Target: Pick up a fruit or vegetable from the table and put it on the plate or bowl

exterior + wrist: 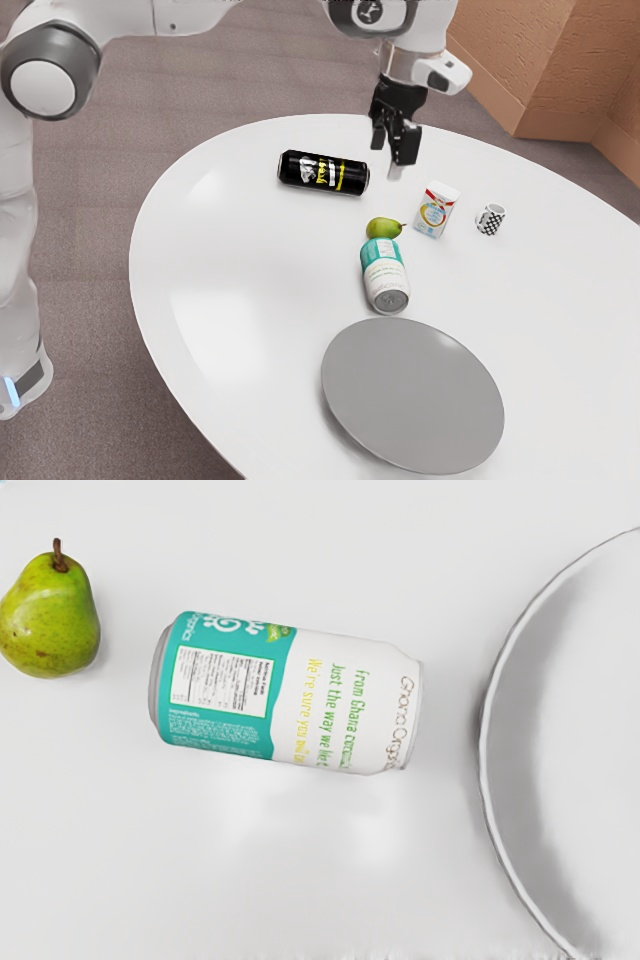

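Grey plate [412,405] sits at the near edge of the white bench [230,260], nothing on it, well apart from the gripper [395,150] and the farthest item from it on the camera side. Next out, a teal-and-white can [384,272] lies on its side between plate and gripper, silver end toward the plate. In the wrist view the same can [285,692] lies lengthwise between the pear [48,610] and the plate rim [490,730], touching neither.

Target fruit: a green pear [382,228] on the bench just beyond the can's teal end, nearer the gripper than the can, on the gripper's camera side and not under it. Not on the plate, not held.

A small white carton [437,208] stands upright just beside the pear, toward the exterior view's right of the gripper. A checkered cup [490,218] stands further right, apart from the carton. A black can with yellow print [323,172] lies on its side to the exterior view's left of the gripper, near it.

The gripper hangs above the bench, fingers pointing down, slightly parted, nothing between them, touching no item. Beyond it, a brown wall meets the floor.
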{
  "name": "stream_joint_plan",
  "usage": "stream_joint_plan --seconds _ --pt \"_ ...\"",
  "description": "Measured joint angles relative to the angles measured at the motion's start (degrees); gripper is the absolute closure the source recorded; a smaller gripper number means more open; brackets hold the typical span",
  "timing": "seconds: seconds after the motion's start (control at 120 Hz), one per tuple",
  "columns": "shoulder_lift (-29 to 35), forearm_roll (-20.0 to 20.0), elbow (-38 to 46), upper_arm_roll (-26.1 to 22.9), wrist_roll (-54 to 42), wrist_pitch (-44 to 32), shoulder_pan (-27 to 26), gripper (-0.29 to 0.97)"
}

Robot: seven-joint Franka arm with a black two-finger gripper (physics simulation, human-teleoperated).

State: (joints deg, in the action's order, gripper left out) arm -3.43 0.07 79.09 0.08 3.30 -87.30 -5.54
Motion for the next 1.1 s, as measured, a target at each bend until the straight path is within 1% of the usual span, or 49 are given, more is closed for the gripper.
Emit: stream_joint_plan --seconds 0.067,0.167,0.258,0.3,0.458,0.542,0.642,0.817,0.983,1.1 --pt "0.0 -0.5 0.0 0.0 0.6 0.2 -0.4 0.00" --pt "-0.1 -1.0 0.0 0.1 1.3 0.4 1.2 0.00" --pt "-0.4 -3.5 -0.1 0.1 1.8 0.5 4.1 0.00" --pt "-0.2 -4.0 -0.7 0.1 1.7 0.6 5.9 0.00" --pt "-0.9 -1.5 -2.3 0.2 0.1 0.7 10.9 0.00" --pt "-2.4 0.0 -2.3 0.2 -0.8 0.8 12.8 0.00" --pt "-3.6 0.9 -2.4 0.2 -1.8 0.7 14.5 0.00" --pt "-4.7 2.0 -2.4 0.1 -5.3 -1.4 14.9 0.00" --pt "-7.3 2.3 -2.2 0.1 -9.2 -4.6 15.1 0.00" --pt "-7.7 2.6 1.9 0.0 -11.5 -8.7 14.9 0.00"
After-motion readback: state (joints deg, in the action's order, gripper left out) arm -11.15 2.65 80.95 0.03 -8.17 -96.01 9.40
